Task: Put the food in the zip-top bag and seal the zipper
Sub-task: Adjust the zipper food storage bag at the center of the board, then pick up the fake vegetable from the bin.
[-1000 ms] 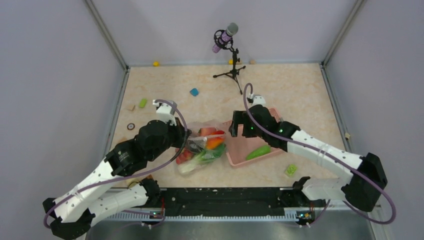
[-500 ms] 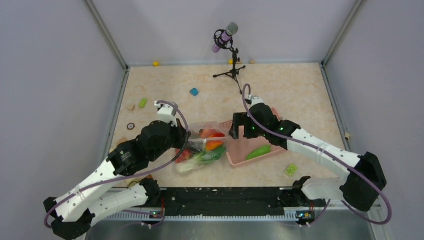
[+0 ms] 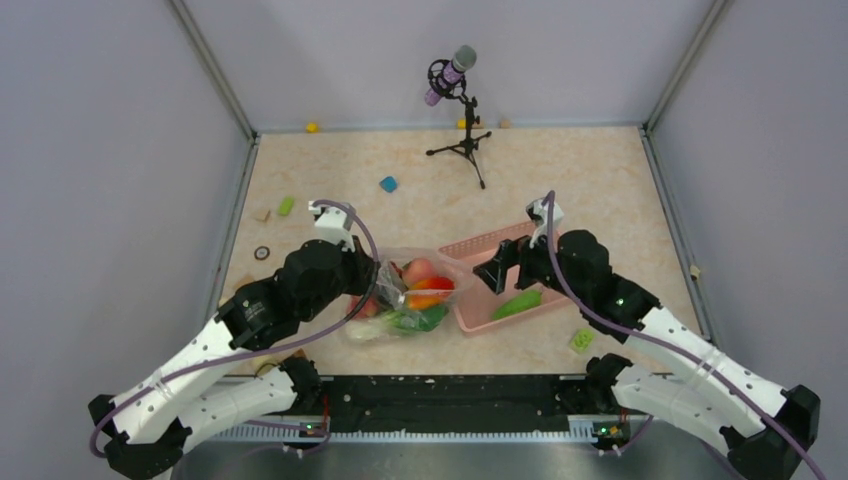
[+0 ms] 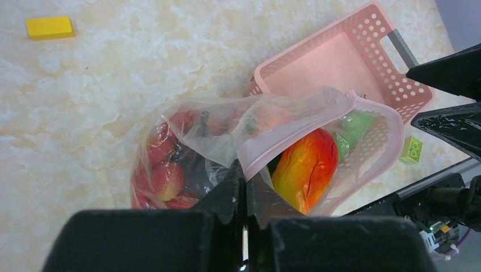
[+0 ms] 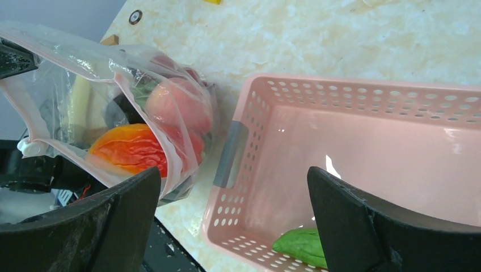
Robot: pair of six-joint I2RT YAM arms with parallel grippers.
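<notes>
The zip-top bag (image 3: 405, 295) lies left of the pink basket (image 3: 478, 247), its mouth held up and open toward the basket. My left gripper (image 3: 372, 276) is shut on the bag's mouth edge (image 4: 258, 156). Inside the bag I see a red-yellow mango (image 4: 303, 167), a pink fruit (image 5: 178, 105), red berries (image 4: 164, 175) and green-white bok choy (image 3: 385, 325). A green cucumber (image 3: 516, 303) lies in the basket (image 5: 363, 90), at its near end. My right gripper (image 3: 497, 272) hangs open and holds nothing above the basket's left end, just right of the bag (image 5: 85, 62).
A microphone on a tripod (image 3: 455, 100) stands at the back. Small blocks lie scattered: blue (image 3: 388, 184), green (image 3: 286, 205), a green brick (image 3: 581, 339) near the front right, and a yellow one (image 4: 50, 27) beyond the bag. Grey walls close in the table.
My right gripper has drawn back from the bag's mouth to the right, over the basket, staying open. The left gripper keeps its hold on the bag edge.
</notes>
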